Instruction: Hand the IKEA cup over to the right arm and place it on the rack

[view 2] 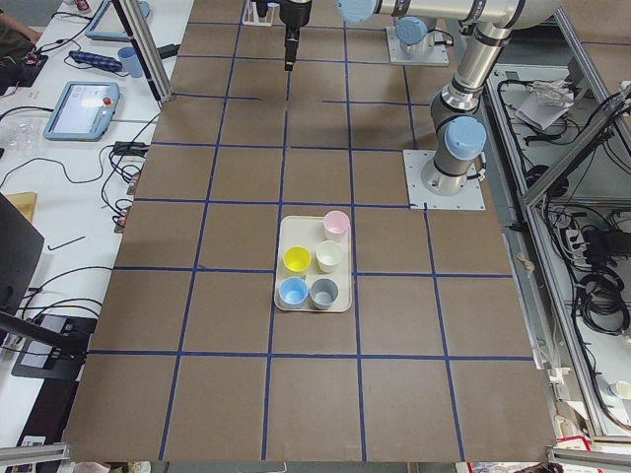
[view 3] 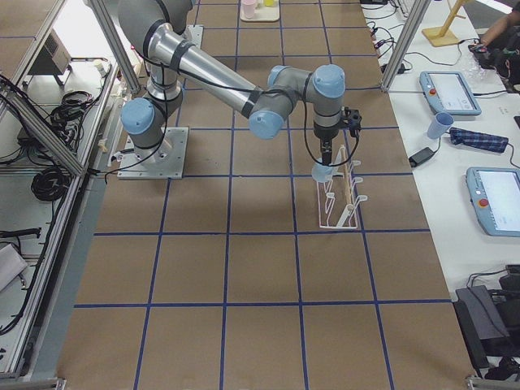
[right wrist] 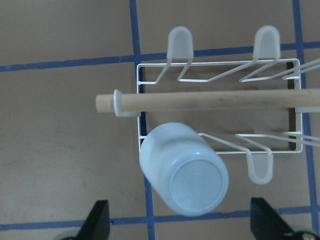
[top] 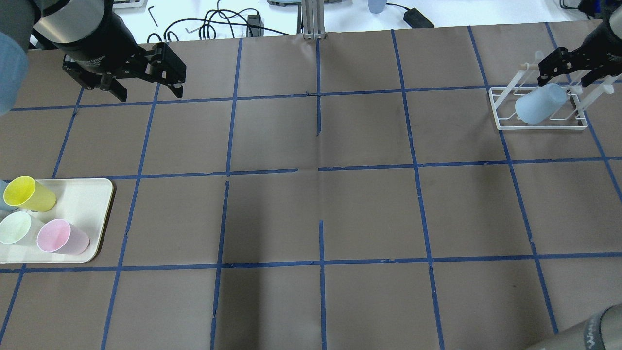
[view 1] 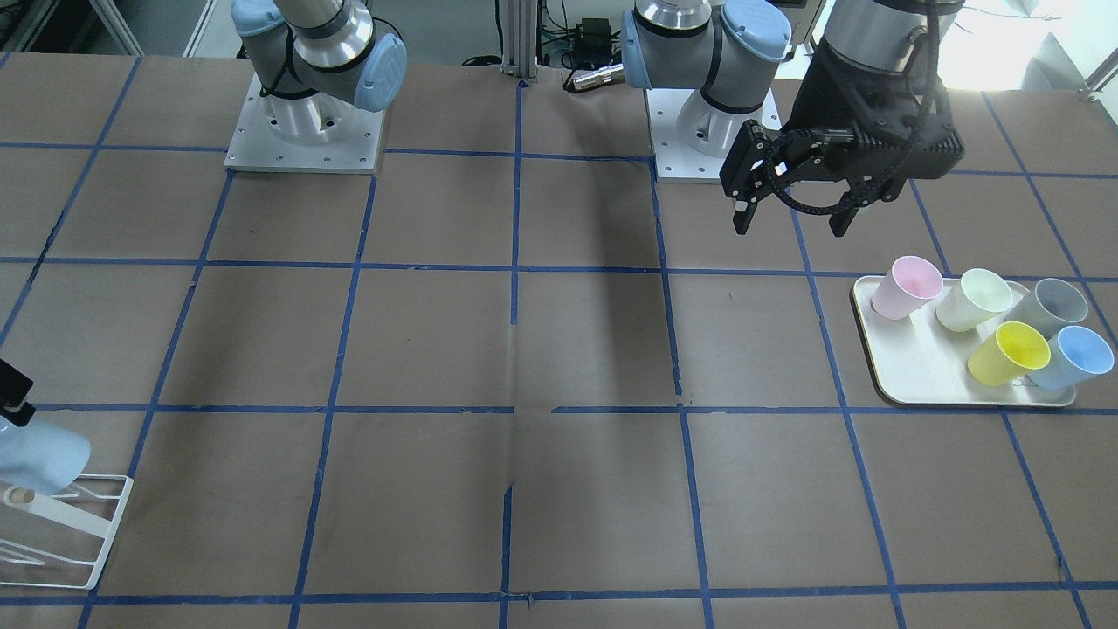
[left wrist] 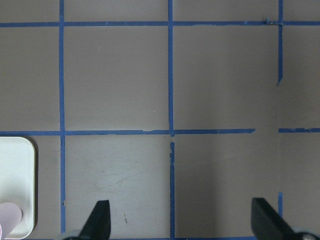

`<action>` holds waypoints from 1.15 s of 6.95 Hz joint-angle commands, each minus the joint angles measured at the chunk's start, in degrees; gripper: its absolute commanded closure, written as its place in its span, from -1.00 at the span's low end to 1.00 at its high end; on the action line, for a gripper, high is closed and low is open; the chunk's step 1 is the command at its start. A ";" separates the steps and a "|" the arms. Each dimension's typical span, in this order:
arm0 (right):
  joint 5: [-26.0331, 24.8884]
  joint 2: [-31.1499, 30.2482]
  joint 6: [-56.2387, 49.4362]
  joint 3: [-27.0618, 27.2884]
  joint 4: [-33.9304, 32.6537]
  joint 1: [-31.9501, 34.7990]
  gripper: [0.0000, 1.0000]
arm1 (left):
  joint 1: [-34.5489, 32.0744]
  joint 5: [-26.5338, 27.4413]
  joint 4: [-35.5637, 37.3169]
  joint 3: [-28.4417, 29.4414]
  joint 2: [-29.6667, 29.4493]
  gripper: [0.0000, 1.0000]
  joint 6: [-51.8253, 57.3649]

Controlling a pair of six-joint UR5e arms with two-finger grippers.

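Observation:
The IKEA cup (right wrist: 185, 170), pale blue, hangs upside down and tilted on a peg at the end of the white wire rack (right wrist: 215, 65). It also shows in the overhead view (top: 539, 104) and the front-facing view (view 1: 44, 454). My right gripper (right wrist: 182, 222) is just above the cup, open, with its fingers wide apart and clear of the cup's sides; it also shows in the overhead view (top: 573, 65). My left gripper (top: 146, 90) is open and empty, high over the table's far left. A second pale blue cup (view 1: 1079, 354) stands on the cream tray (view 1: 917, 371).
The tray also holds a pink cup (view 1: 908, 286), a pale green cup (view 1: 974, 300), a grey cup (view 1: 1052, 306) and a yellow cup (view 1: 1011, 352). A wooden rod (right wrist: 210, 100) runs along the top of the rack. The rack stands near the table's edge.

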 commanded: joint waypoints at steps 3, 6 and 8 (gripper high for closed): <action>-0.26 -11.57 0.59 -3.23 22.08 0.40 -1.00 | 0.05 -0.03 0.01 -0.29 0.30 -1.00 0.02; -0.52 -19.40 0.68 -3.86 31.16 0.49 -1.00 | -0.03 -0.03 -0.17 -0.38 0.30 -1.00 0.02; -0.44 -19.50 -0.55 -8.50 34.85 0.23 -1.00 | -0.03 0.14 -0.43 -0.56 0.39 -1.00 0.02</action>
